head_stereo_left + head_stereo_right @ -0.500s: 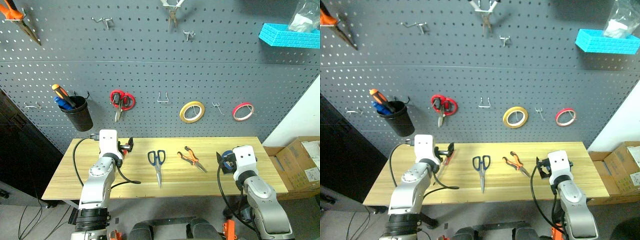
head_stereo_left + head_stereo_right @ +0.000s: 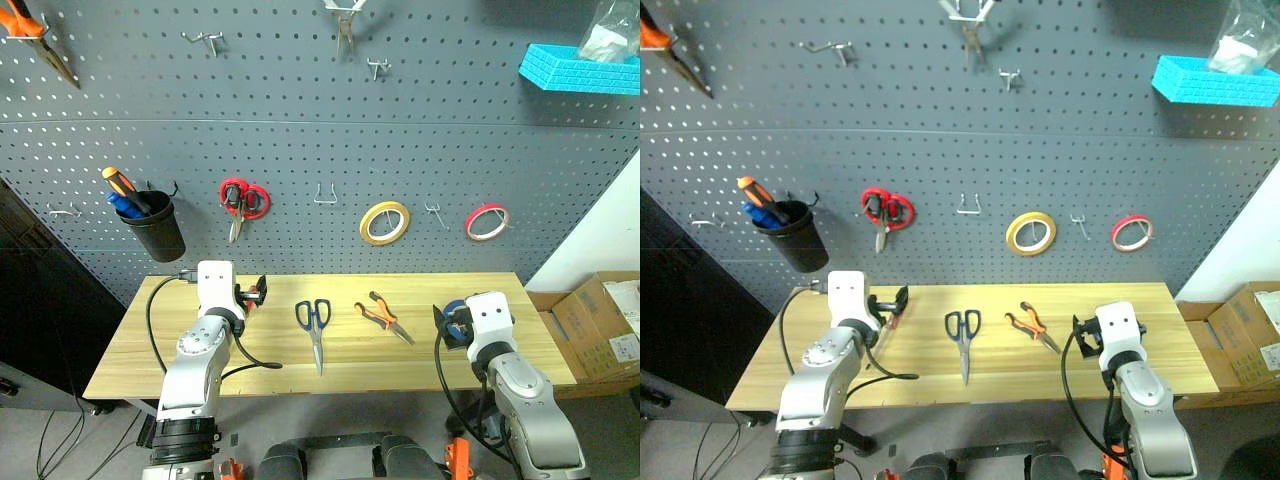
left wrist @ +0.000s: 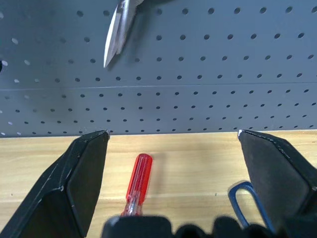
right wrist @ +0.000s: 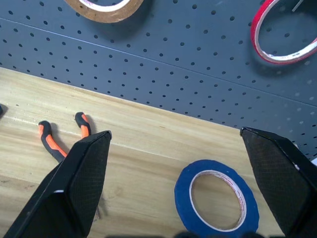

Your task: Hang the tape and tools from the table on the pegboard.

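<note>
Nothing on the long table of light yellowish wood planks (image 2: 420, 360) has shifted since half a second ago, and both arms hang where they were.

The left gripper (image 3: 171, 173) hovers low over the tabletop with its 2 black fingers spread wide and nothing between them. Directly ahead of it, lying in the gap of its open jaws, is the small red-handled tool (image 3: 137, 183), flat on the wood with its handle pointing toward the wide dark grey pegboard (image 2: 300, 150). Just off its right finger sits one loop of the blue-handled scissors with long steel blades (image 2: 314, 328), which lie further to the gripper's right, handles toward the board.

The right gripper (image 4: 178, 183) is equally wide open and empty. The thin blue ring of tape (image 4: 216, 199) lies flat on the table right in front of it, between its 2 fingers and nearer the right one. The small pliers with orange-and-black handles (image 2: 380, 317) rest just beyond its left finger, between this gripper and the blue scissors.

Up on the board ahead of the right gripper hang a yellow tape roll (image 2: 384, 222) and a red-pink tape roll (image 2: 486, 222). Above the left gripper hang red-handled scissors (image 2: 242, 204), with a black cup of screwdrivers (image 2: 155, 224) further to its left.
</note>
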`<action>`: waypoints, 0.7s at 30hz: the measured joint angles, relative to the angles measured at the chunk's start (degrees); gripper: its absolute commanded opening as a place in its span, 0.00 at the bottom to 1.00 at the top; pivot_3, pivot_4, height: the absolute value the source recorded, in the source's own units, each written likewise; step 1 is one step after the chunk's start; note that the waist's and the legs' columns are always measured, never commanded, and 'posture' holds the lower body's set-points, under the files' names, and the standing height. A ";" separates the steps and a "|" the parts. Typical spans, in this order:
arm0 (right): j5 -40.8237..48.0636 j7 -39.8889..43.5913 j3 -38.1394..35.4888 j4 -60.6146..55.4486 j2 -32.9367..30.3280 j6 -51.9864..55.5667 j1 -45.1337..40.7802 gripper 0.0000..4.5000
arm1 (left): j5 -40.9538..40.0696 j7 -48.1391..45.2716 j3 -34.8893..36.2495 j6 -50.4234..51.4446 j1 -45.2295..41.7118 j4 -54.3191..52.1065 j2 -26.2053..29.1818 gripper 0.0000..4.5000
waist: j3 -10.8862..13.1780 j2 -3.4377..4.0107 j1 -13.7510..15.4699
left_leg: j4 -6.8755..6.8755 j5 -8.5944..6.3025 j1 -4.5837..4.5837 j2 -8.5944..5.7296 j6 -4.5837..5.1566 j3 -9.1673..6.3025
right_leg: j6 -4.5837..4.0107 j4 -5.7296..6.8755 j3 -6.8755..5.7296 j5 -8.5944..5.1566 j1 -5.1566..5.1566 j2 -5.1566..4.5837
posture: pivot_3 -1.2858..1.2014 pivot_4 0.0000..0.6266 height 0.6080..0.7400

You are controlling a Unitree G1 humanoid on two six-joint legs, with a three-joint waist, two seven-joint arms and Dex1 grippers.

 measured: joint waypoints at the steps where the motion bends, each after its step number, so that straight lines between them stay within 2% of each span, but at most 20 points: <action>1: 0.00 0.42 0.00 -0.04 -0.35 0.02 -0.01 1.00 | 0.01 -0.01 -0.03 0.15 0.16 -0.16 0.00 0.99 | 0.19 -0.06 0.01 | 0.00 0.00 0.00 -0.01 0.00 -0.01 | 0.00 0.00 0.00 0.00 -0.01 -0.01 | 0.52 0.12 1.00; 6: -0.08 1.69 -0.02 -0.13 -2.46 0.46 -0.38 1.00 | -0.22 -1.28 -0.73 2.11 0.39 -1.61 0.51 0.99 | 1.33 -0.15 0.10 | 0.01 0.00 -0.03 -0.02 0.00 -0.02 | 0.00 -0.01 -0.01 0.00 -0.04 -0.04 | 0.51 0.19 1.00; 15: 2.65 11.62 -0.73 1.47 -12.40 2.40 -2.65 1.00 | -10.11 -17.37 -7.41 12.68 -8.87 -1.95 2.03 0.99 | 5.24 -0.38 1.03 | 0.07 0.23 -0.42 -0.05 0.38 -0.03 | 0.00 0.05 0.00 0.00 -0.09 -0.05 | 0.50 0.34 1.00; 17: 5.23 14.16 -1.95 3.69 -13.32 5.15 -4.70 1.00 | -11.80 -20.51 -9.47 15.30 -10.94 -1.86 1.91 0.99 | 5.99 -0.33 1.00 | 0.04 0.22 -0.57 -0.04 0.39 -0.03 | 0.05 0.05 0.01 -0.04 -0.17 -0.01 | 0.50 0.37 1.00; 21: 8.52 20.38 -3.00 12.68 -19.53 10.20 -12.21 1.00 | -13.94 -26.57 -16.22 17.95 -16.27 0.32 -1.32 0.99 | 7.54 -0.29 1.02 | 0.12 0.16 -0.74 -0.11 0.52 0.00 | 0.15 0.07 0.06 -0.10 -0.24 -0.01 | 0.50 0.41 1.00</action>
